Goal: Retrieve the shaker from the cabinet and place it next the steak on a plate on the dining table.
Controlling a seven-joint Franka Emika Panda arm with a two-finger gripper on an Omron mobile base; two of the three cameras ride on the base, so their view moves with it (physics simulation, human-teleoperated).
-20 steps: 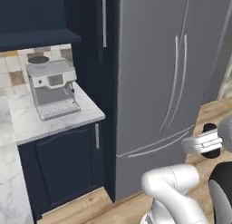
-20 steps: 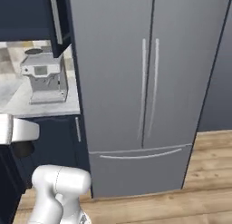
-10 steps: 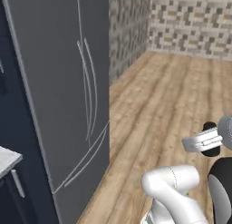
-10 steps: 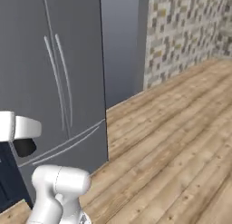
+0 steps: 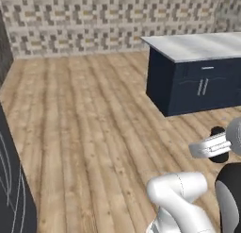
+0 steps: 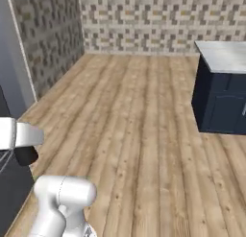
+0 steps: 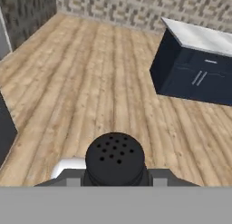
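The shaker (image 7: 115,158) sits at the bottom middle of the hand view, its round black top with a scatter of small holes facing the camera, and the jaws are closed tight on it, one on each side (their tips are mostly hidden behind its body, so only the grey blocks flanking it show). In the left base view a black shape (image 5: 218,145) hangs below the white hand at the right edge, and in the right base view a like shape (image 6: 25,155) hangs below the white hand at the left edge; which part of it is shaker and which is jaws cannot be told. The dining table (image 7: 198,37), a bench with a pale grey-veined marble top on a navy base with two slim pale handles, stands well apart from the shaker, beyond a stretch of light wood plank floor (image 7: 90,82); its near corner points toward the camera in the hand view. The same bench lies at the upper right of the left base view (image 5: 197,45) and at the right edge of the right base view (image 6: 226,56). The part of its top that shows is bare marble. Behind it runs a wall of small grey and beige mosaic tiles (image 6: 153,20). The white arm (image 5: 181,199) bends up from the lower right of the left base view.
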